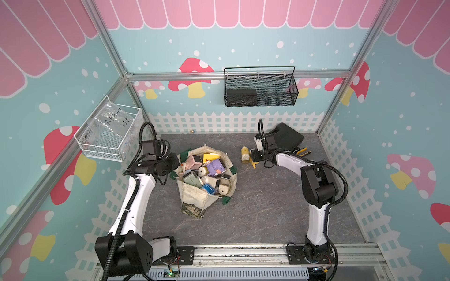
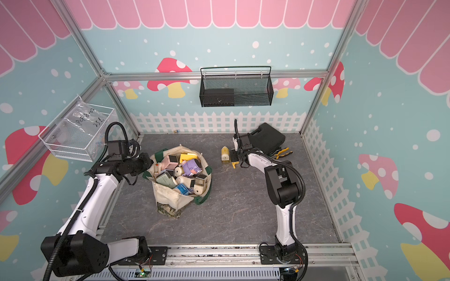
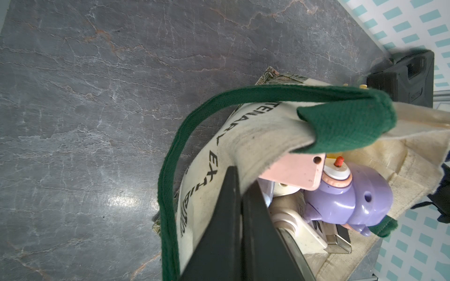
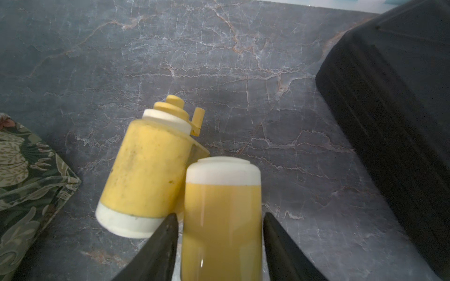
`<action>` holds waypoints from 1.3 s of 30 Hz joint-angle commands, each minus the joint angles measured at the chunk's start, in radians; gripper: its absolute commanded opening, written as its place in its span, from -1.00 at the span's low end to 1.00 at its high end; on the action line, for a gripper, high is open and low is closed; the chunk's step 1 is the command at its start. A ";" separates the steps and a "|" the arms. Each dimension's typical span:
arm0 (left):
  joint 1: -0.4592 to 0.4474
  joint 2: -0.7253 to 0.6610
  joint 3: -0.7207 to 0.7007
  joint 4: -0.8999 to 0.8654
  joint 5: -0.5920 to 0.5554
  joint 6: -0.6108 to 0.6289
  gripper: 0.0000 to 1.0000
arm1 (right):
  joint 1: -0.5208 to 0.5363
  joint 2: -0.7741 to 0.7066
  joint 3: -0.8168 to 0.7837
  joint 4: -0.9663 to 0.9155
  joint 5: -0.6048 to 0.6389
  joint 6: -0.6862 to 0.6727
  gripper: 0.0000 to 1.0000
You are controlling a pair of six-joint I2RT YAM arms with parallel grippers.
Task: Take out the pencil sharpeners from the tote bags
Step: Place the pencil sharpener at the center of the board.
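Dark grey marbled surface (image 1: 267, 209), veined with pale cracks, boxed in by teal walls (image 1: 243, 48) printed with mushrooms and white dots, with a pink scalloped awning up top and a white picket fence along the base. Aluminium framing (image 1: 219, 75) runs along the corners. On the back wall hangs a black mesh basket (image 1: 260, 90) with a dark box (image 1: 241, 93) at one end. On the left wall is a white wire basket (image 1: 109, 143) holding a clear plastic bag (image 1: 114, 119) with handwriting on it.

Left part of the surface: the tote bag (image 1: 192, 194), cream canvas with green straps, mouth gaping upward and crammed with pencil sharpeners (image 1: 193, 161) in pink, yellow, blue, sage and cream. The left claw (image 3: 242, 180) is clenched on the bag's rim, one finger outside the canvas and one inside, near the pink sharpener (image 3: 353, 202).

Over to the right, one yellow sharpener (image 4: 148, 170) lies on its side on the bare surface, clear of the bag. Just beside it, a second yellow sharpener (image 4: 221, 185) sits between the fingers of the right claw (image 4: 219, 216). The jaws flank it closely, but whether they press it I cannot tell. Behind that arm a black case (image 1: 289, 137) lies at the back right, with yellow-and-black pliers (image 1: 304, 152) just beside it.
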 commanded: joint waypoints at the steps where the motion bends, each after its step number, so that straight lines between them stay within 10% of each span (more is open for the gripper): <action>1: 0.005 -0.007 0.026 0.015 -0.004 0.002 -1.00 | -0.002 -0.030 0.007 -0.026 -0.018 -0.005 0.26; 10: 0.006 -0.008 0.024 0.014 -0.005 0.005 -1.00 | 0.001 -0.227 -0.053 -0.010 -0.056 -0.006 0.31; 20: 0.004 0.012 0.039 0.023 0.016 0.005 -1.00 | 0.117 -0.556 -0.308 0.099 -0.410 -0.038 0.19; 39: 0.004 0.067 0.292 0.069 0.046 0.069 -1.00 | 0.287 -0.413 -0.359 0.106 -0.283 -0.051 0.13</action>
